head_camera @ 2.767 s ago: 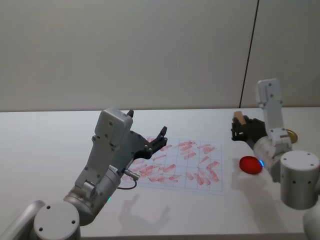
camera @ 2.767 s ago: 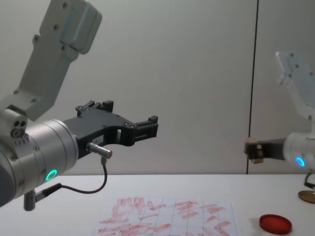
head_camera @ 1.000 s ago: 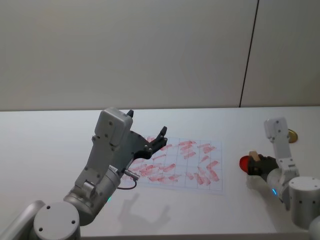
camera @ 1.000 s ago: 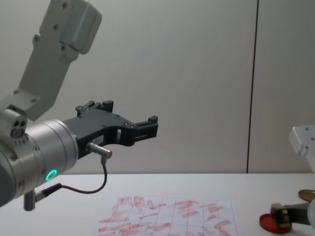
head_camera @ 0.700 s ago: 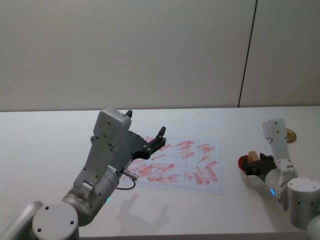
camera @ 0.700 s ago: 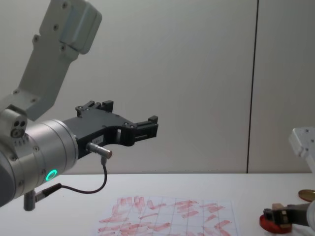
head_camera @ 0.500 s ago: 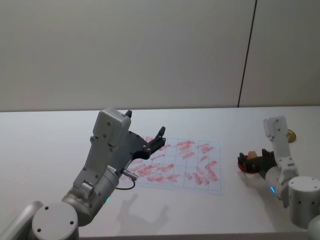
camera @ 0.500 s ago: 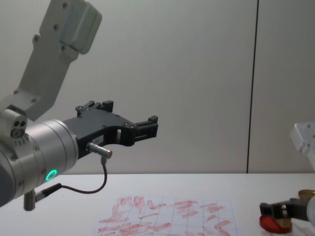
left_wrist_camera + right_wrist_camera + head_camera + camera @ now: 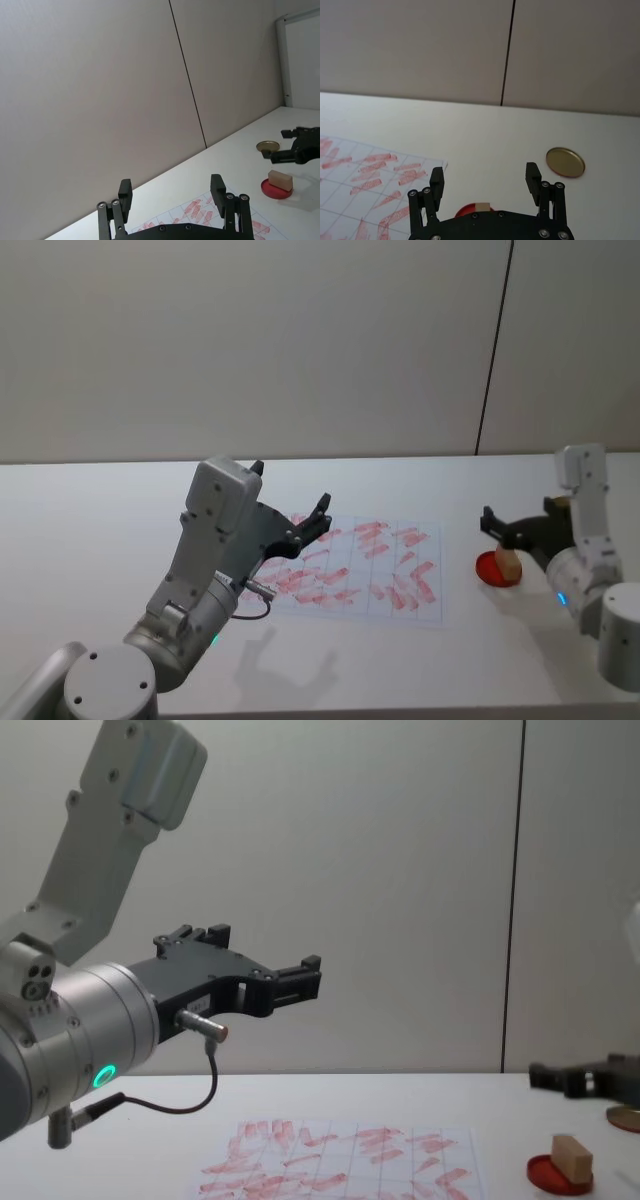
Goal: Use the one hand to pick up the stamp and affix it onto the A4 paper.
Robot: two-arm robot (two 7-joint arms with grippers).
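While the left end effector point(image 9: 318, 514) hangs raised over the near-left part of the A4 paper point(image 9: 360, 570), its two black fingers are spread apart with nothing between them, and a thin cable point(image 9: 190, 1105) loops below its wrist. That sheet lies flat on the white worktop point(image 9: 100, 540), gridded and covered in red-pink rectangular stamp marks. Farther to the right, the right end effector point(image 9: 497, 527) hovers above the worktop, its fingers parted and holding nothing. Just below and slightly beyond its fingertips, the wooden stamp point(image 9: 511, 564) rests tilted on the red round ink pad point(image 9: 492, 570), apart from the fingers. From the chest view the tan block point(image 9: 571, 1157) sits on the pad's top face, with the black fingers clearly higher than it. Beyond the pad, toward the back wall, a gold round lid point(image 9: 564, 161) lies flat on the worktop, well apart from the paper's right edge.
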